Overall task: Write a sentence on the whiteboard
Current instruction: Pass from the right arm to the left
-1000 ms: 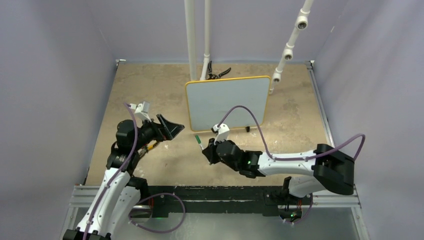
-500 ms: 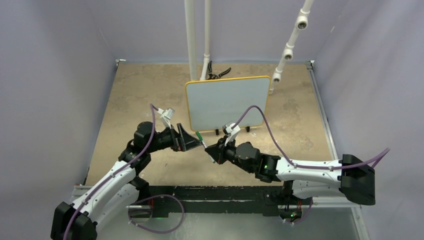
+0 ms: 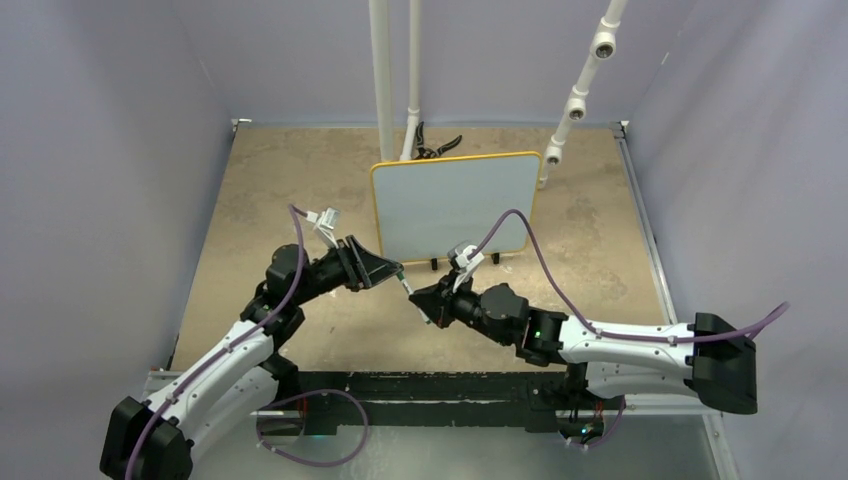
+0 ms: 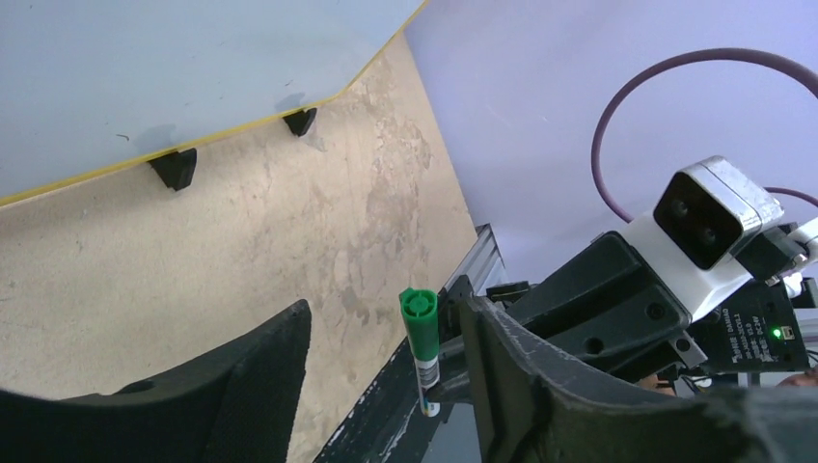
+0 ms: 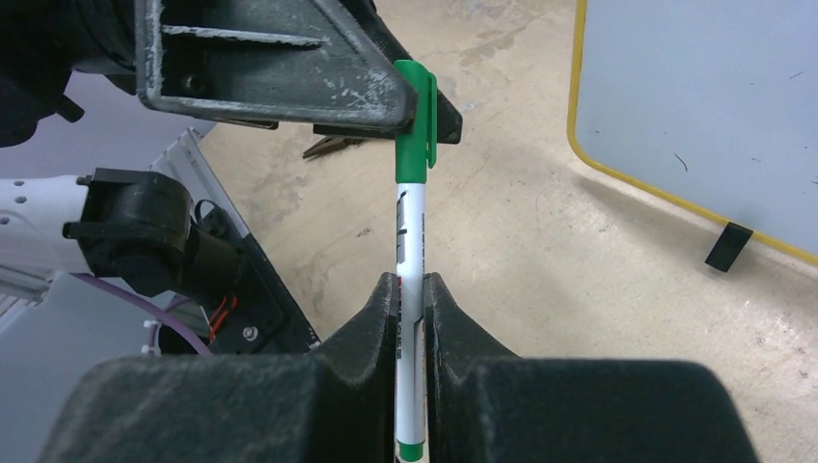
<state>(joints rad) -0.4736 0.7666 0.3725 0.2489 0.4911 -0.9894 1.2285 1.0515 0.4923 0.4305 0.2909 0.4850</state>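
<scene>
Green-capped white marker pen (image 5: 410, 241) is pinched by the right gripper (image 5: 411, 285). Its cap is flanked by the left gripper's (image 4: 384, 314) spread jaws. The yellow-framed white whiteboard (image 3: 455, 205) is propped just beyond, mid-table. White pipes (image 3: 382, 70) and a black plier-like tool (image 3: 436, 148) are crowded behind it. Bare tan tabletop (image 3: 300, 180) is seen open on both sides.

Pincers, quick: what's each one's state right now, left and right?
Left pincer: open, straddling the green cap of the marker, not clamped on it.
Right pincer: closed, holding the marker by its white barrel.
</scene>
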